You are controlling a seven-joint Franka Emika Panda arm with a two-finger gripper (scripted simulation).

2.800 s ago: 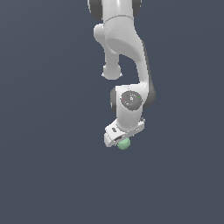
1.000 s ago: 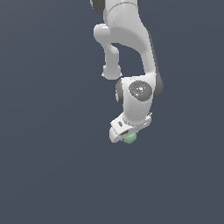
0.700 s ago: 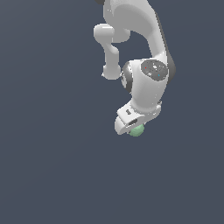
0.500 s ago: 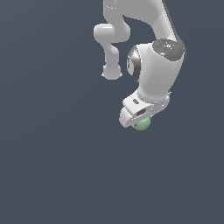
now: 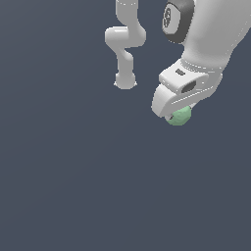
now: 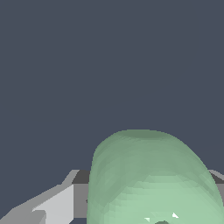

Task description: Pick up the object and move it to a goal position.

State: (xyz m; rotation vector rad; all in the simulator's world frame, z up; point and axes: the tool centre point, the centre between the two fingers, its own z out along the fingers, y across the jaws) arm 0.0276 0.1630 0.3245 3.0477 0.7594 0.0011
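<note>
Protruding from under the white pincer (image 5: 172, 113), the mint-green object (image 5: 180, 115), pinched between its fingers.

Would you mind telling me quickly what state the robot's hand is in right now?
Hand: closed on the small pale mint-green rounded piece, which shows large between the fingers in the wrist view.

The object (image 5: 180, 116) is showing as a small, pale mint-green, rounded chunk. In the exterior view it is sitting right of centre in the upper half of the frame, lying partly hidden under the white gripper body, with only its lower rounded part showing. In the wrist view the object (image 6: 148, 179) is filling the lower centre-right of the frame, presenting a smooth domed surface.
</note>
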